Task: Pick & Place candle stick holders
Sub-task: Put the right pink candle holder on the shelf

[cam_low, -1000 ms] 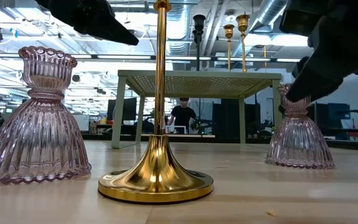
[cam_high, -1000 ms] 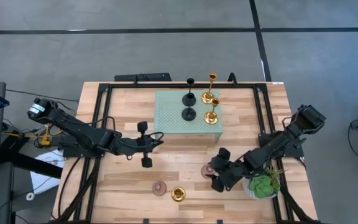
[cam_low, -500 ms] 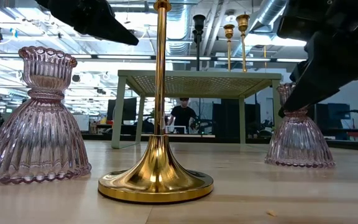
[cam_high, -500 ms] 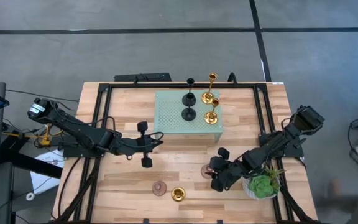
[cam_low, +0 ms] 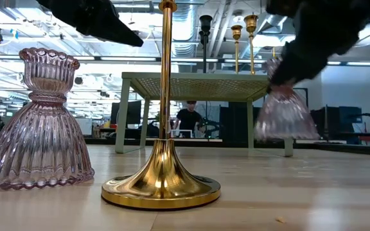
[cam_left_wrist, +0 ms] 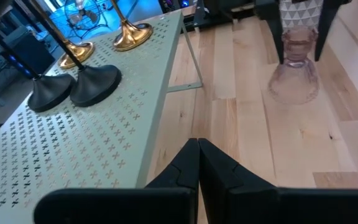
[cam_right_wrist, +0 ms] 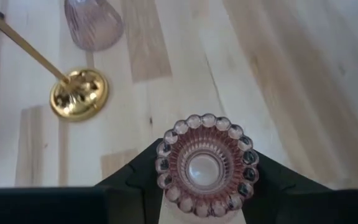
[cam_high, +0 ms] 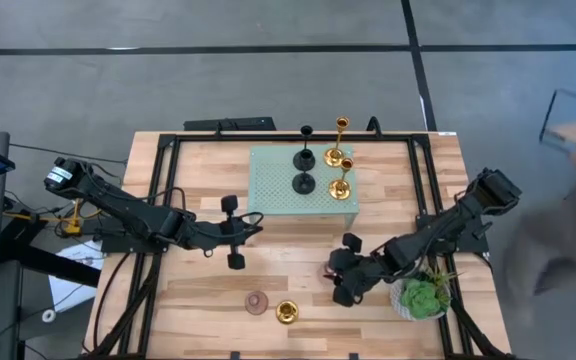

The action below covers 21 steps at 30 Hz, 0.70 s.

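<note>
Off the worktop (cam_high: 298,262) at four o'clock, my right end effector (cam_high: 346,271) pinches a pink holder (cam_right_wrist: 204,163) by its neck. I'd carry it level toward the green stand (cam_high: 303,198). Left end effector (cam_left_wrist: 197,163), pressed together, waits at nine o'clock.

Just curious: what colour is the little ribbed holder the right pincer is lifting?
Dusty pink, see-through ribbed glass. The pink holder shows best in the right wrist view, clamped in the right pincer.

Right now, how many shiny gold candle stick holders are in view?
3. Two shiny gold candle stick holders stand on the pale green perforated stand: one near its right edge, one just behind it. The third stands on the wooden table's front part.
</note>
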{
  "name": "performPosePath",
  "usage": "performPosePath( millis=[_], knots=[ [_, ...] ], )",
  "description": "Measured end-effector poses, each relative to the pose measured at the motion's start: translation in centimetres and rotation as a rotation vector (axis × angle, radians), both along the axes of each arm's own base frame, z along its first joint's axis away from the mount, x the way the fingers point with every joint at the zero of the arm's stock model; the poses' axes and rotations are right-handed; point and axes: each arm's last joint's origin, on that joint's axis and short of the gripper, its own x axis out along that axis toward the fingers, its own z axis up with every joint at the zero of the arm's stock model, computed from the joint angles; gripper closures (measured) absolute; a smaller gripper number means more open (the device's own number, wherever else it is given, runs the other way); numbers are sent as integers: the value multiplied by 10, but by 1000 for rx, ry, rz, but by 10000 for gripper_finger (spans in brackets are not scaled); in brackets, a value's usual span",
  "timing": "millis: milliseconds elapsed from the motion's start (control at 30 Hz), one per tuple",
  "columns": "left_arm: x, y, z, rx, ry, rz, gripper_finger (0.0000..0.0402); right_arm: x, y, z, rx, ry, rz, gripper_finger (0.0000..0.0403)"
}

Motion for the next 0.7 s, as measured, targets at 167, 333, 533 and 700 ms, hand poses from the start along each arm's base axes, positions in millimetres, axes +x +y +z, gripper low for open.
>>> performPosePath(
  millis=[167, 333, 533, 700],
  knots=[
    [0, -1, 0, -5, 2, -16, 399, 16, -10, 20, -26, 1, 14, 254],
    [0, 0, 0, -4, 4, -15, 399, 33, -24, 44, -54, -16, 32, 254],
    [-1, 0, -2, 5, 25, -15, 399, 52, -43, 77, -78, -75, 38, 255],
    [-6, 0, -4, 8, 61, -20, 399, 65, -64, 104, -57, -131, 23, 252]
  ],
)
